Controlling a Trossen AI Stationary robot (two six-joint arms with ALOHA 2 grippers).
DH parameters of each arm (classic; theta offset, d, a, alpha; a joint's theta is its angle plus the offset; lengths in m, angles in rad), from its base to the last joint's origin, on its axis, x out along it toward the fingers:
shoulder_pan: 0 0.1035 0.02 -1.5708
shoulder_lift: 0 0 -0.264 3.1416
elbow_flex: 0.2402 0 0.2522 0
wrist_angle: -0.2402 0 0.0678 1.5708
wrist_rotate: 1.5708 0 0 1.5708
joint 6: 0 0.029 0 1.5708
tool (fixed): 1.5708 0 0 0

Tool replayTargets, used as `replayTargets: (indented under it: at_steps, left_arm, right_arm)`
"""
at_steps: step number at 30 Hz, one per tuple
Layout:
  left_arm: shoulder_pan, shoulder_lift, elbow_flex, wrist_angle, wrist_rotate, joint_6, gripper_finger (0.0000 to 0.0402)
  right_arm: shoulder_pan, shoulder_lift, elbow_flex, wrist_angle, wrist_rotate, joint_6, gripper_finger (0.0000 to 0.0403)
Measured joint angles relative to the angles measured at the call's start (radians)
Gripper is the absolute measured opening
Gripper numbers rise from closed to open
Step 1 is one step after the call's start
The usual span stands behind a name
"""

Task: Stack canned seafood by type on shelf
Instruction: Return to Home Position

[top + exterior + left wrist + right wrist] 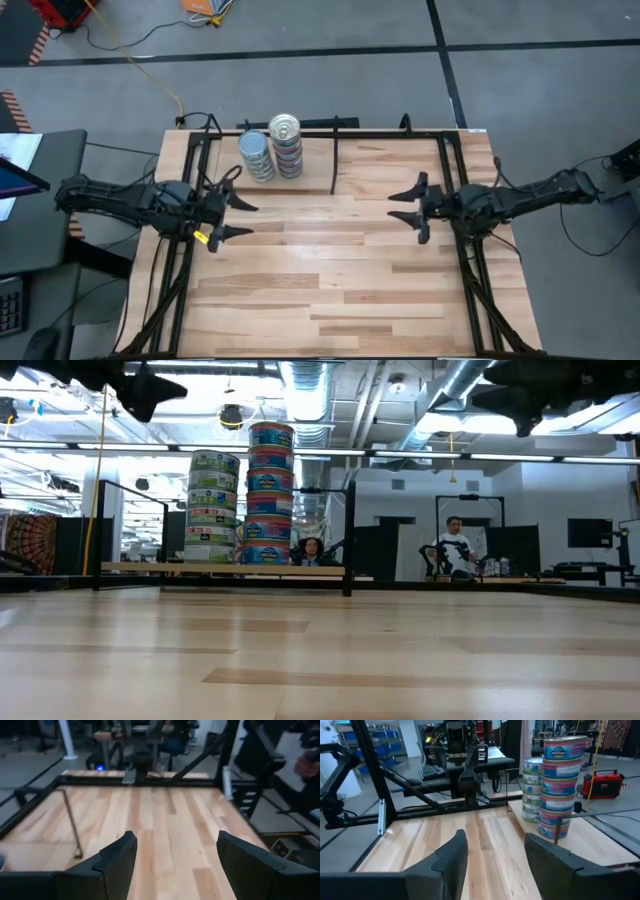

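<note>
Apparently the sorting is reaching its end. The canned seafood (pixel 286 128) is standing in two stacks on the shelf (pixel 140 568), at the far edge of the tabletop (pixel 330 280), on the left arm's side of the divider rod (pixel 334 165). The green-labelled stack (pixel 212 505) is the lower one. The pink-and-blue stack (pixel 270 495) is standing just beside it and is rising a little higher. Both are looking upright in the low view, and each is showing only one kind of label. Whether the two stacks are touching, I cannot tell.

The left gripper (pixel 246 219) is hovering above the tabletop, near the stacks but apart from them. Its fingers (pixel 116 862) are spreading wide and are holding nothing. The right gripper (pixel 394 206) is hanging over the other half of the tabletop, well apart from the tins. Its fingers (pixel 452 857) are standing partly open with nothing between them.

No loose tin is showing on the tabletop in any view, so I am judging that the stacking itself is done. What is remaining seems to be only the arms going to their resting pose, and nothing more is waiting to be picked up, as far as these views are showing.
</note>
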Motion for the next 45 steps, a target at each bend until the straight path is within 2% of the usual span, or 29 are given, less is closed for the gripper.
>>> replayTargets:
  at_steps: [5, 11, 16, 21, 28, 33, 45]
  left_arm:
    - [-0.015, -0.009, -0.005, -0.031, -0.083, -0.012, 0.0264]
    - [-0.024, -0.009, -0.005, -0.073, -0.024, -0.031, 0.0264]
    - [-0.023, 0.004, -0.005, -0.093, -0.014, -0.104, 0.0264]
    - [-0.024, -0.017, -0.067, 0.042, 0.122, -0.012, 0.0264]
    - [-0.013, -0.078, -0.129, 0.050, 0.074, -0.039, 0.0264]
    - [-0.013, -0.139, -0.189, 0.100, 0.094, -0.046, 0.0264]
    - [-0.032, -0.265, -0.266, 0.110, 0.176, -0.091, 0.0264]
  right_arm:
    - [0.000, -0.104, -0.008, -0.058, 0.000, -0.007, 0.0223]
    - [0.000, -0.184, -0.008, -0.068, 0.000, -0.052, 0.0223]
    - [0.000, -0.240, -0.008, -0.224, 0.000, -0.124, 0.0223]
    - [-0.018, -0.342, -0.009, -0.268, 0.021, -0.085, 0.0223]
    - [0.020, -0.478, -0.013, -0.341, -0.010, -0.065, 0.0223]
    - [0.040, -0.557, -0.116, -0.249, -0.011, -0.122, 0.0223]
    - [-0.002, -0.556, -0.302, 0.029, -0.004, -0.169, 0.0223]
